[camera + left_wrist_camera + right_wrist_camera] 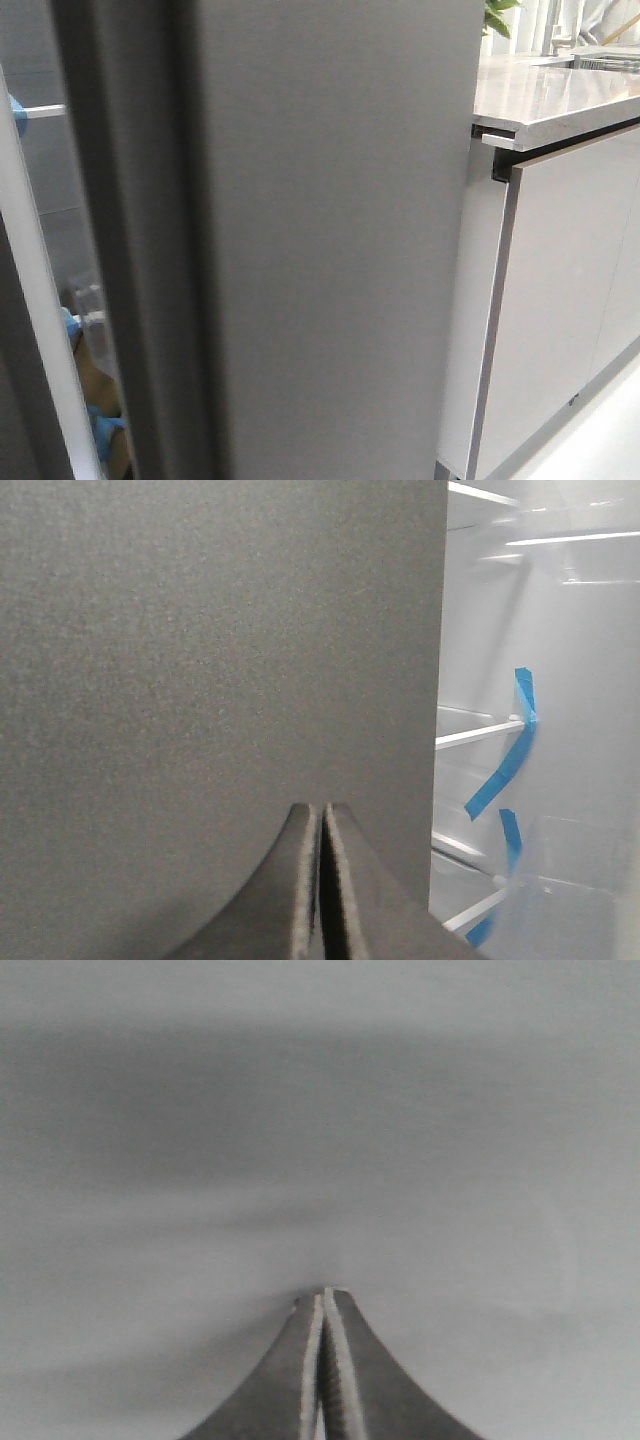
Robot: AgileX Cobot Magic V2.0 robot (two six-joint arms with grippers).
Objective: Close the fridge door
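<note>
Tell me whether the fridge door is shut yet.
Not shut. Past the fridge door edge, white interior shelves and blue tape show through the gap.

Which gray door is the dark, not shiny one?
The fridge door, the big panel filling the middle. It is dark and matte; the cabinet doors right of it are pale and glossy.

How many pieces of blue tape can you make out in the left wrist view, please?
2: a long blue tape strip running across a fridge shelf edge, and a shorter tape piece just beneath it. The fridge door may hide others.
</note>
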